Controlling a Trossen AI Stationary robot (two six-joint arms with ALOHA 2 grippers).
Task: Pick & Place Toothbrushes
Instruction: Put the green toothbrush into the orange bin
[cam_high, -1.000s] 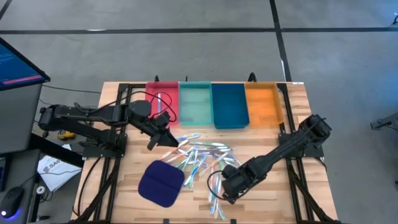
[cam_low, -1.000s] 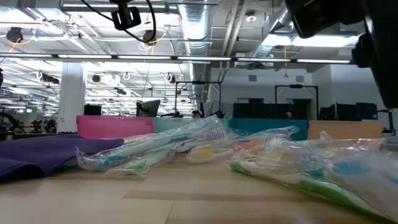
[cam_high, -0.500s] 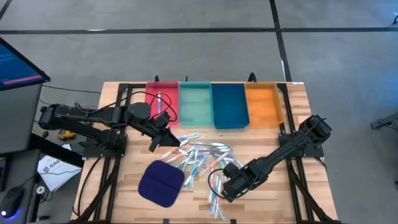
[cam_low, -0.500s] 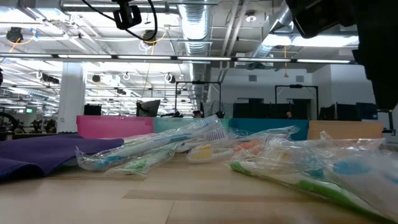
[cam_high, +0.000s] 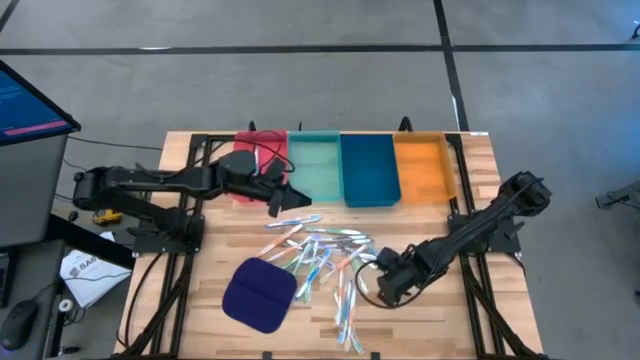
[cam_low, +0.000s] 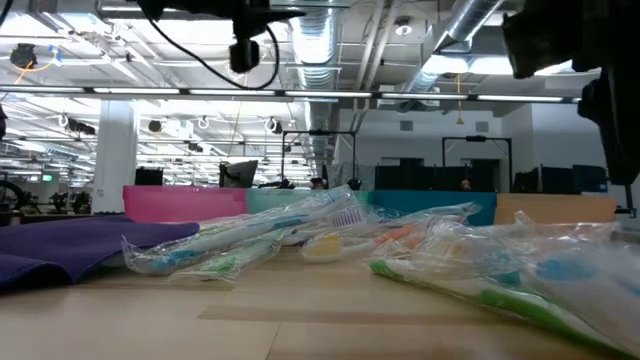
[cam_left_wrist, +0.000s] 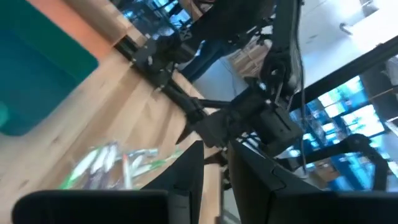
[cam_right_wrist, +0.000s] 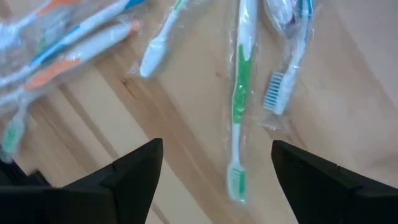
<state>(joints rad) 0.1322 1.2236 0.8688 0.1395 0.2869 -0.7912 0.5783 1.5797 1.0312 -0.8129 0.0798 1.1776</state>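
Toothbrushes (cam_high: 320, 255) are heaped in clear wrappers on the wooden table (cam_high: 180, 160), in front of the four trays. Everything else is placed from that heap. To its left and a little nearer the front edge, a dark blue pad (cam_high: 258, 294) is laid flat. Behind the heap, the left gripper (cam_high: 283, 201) is held above the table near the front edge of the red tray (cam_high: 258, 150), beside the teal tray (cam_high: 314, 168); its fingers (cam_left_wrist: 186, 180) are drawn close together with a narrow gap, and nothing can be seen between them. Behind the heap, the blue tray (cam_high: 369, 170) and the orange tray (cam_high: 424, 168) are set side by side. At the heap's right edge, the right gripper (cam_high: 385, 290) is held low with its fingers (cam_right_wrist: 134, 165) spread wide apart, a green-handled toothbrush (cam_right_wrist: 239, 93) lying on the wood between them, untouched.
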